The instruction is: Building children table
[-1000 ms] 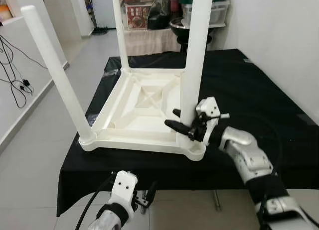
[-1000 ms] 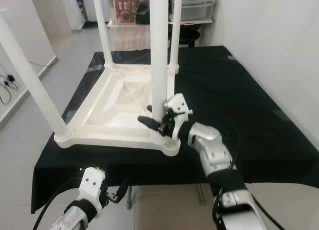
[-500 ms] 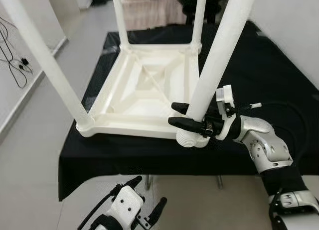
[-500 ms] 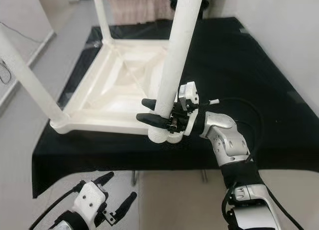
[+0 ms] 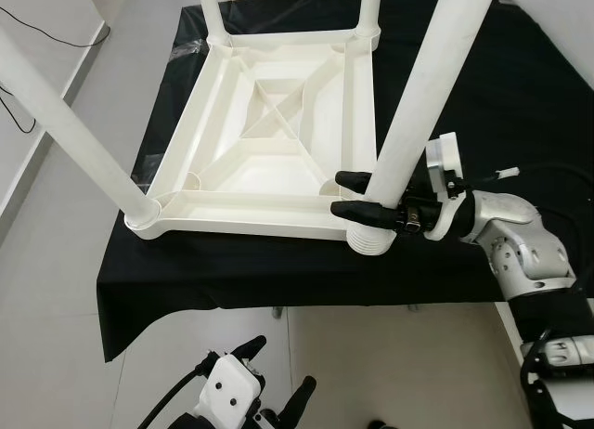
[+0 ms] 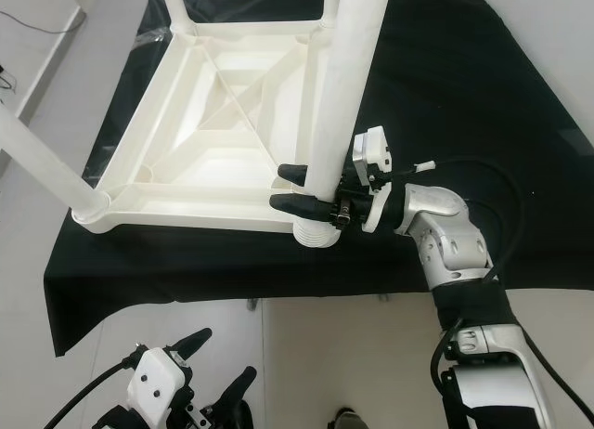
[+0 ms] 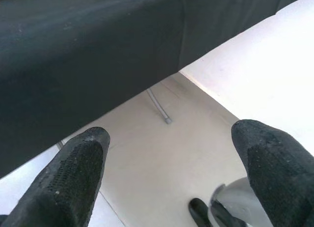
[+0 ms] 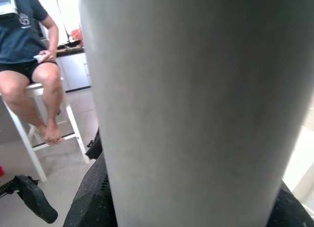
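A white plastic children's table (image 5: 269,123) lies upside down on a black-covered work table (image 5: 483,104). Legs stand in its near-left (image 5: 65,123), far-left and far-right corners. My right gripper (image 5: 340,194) is shut on a fourth white leg (image 5: 422,95), low on its shaft. That leg tilts to the right, and its ribbed threaded end (image 5: 369,240) hangs just over the table's near-right corner at the front edge. The corner socket is hidden behind the fingers. My left gripper (image 5: 278,369) hangs open below the work table's front edge, with bare floor between its fingers (image 7: 73,168).
The black cloth (image 6: 186,271) drapes over the work table's front edge, with a metal table leg (image 7: 158,105) beneath. A white wall runs along the left. A person (image 8: 24,45) sits on a white stool in the right wrist view.
The head camera has tipped downward. The leg in my right gripper went from upright at the near-right corner to tilted, its threaded end now showing at the front edge. The left gripper dropped lower.
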Available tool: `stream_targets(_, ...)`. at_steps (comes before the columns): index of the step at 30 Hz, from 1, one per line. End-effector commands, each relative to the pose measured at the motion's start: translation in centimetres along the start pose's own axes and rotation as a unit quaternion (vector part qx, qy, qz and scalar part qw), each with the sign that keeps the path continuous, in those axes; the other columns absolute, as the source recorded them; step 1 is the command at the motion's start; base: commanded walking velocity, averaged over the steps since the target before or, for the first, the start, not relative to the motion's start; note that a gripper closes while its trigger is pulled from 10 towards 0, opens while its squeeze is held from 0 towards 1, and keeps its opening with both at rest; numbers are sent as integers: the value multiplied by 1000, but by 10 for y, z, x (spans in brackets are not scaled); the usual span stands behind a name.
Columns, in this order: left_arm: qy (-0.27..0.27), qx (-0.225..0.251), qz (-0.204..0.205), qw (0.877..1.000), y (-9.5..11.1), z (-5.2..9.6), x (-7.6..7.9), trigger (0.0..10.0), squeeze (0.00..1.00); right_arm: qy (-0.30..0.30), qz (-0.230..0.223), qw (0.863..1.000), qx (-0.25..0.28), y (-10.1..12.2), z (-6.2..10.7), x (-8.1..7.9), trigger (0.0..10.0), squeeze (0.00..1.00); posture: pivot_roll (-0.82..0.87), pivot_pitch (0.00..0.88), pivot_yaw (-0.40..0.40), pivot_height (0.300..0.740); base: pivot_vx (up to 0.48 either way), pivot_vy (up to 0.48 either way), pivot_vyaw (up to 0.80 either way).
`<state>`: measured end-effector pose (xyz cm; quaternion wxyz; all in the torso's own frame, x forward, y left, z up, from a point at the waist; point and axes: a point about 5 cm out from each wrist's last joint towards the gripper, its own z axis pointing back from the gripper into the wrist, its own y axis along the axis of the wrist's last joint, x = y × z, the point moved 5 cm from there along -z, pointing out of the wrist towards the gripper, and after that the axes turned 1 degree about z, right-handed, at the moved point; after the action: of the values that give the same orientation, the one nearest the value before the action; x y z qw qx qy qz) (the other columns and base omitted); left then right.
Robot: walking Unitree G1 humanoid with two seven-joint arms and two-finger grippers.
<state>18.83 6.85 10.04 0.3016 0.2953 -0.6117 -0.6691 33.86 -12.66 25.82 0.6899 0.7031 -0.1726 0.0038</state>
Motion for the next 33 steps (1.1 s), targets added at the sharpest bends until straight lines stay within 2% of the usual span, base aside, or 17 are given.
stream_targets(1,-4,-23,1,1000,-7,9,1,10000,0,20,-18,999,-20,-10,1,-4,10000,0,64,347,78,740,0,0,0)
stream_targets(7,-9,-24,5,1000,-2,15,4,10000,0,31,-7,999,-36,-15,-9,-2,10000,0,70,359,76,740,0,0,0)
stream_targets(11,-9,-25,6,1000,-2,15,4,10000,0,32,-7,999,-37,-15,-10,-2,10000,0,70,359,76,740,0,0,0)
stream_targets(13,-10,-25,10,1000,0,18,5,10000,0,12,8,999,-53,-17,-15,9,10000,0,76,367,75,740,0,0,0)
stream_targets(19,-13,-25,14,999,2,20,8,10000,0,18,12,998,-57,-15,-17,13,10000,0,78,377,66,740,0,0,0)
stream_targets(23,-16,-23,20,999,5,22,11,10000,0,20,10,998,-59,-12,-13,18,10000,0,82,383,59,740,0,0,0)
stream_targets(26,-16,-23,21,999,5,22,12,10000,0,24,4,998,-56,-11,-10,18,10000,0,83,384,58,740,0,0,0)
stream_targets(33,-20,-22,26,999,6,21,12,10000,0,83,-12,994,-74,-15,-3,5,10000,0,76,380,53,740,0,0,0)
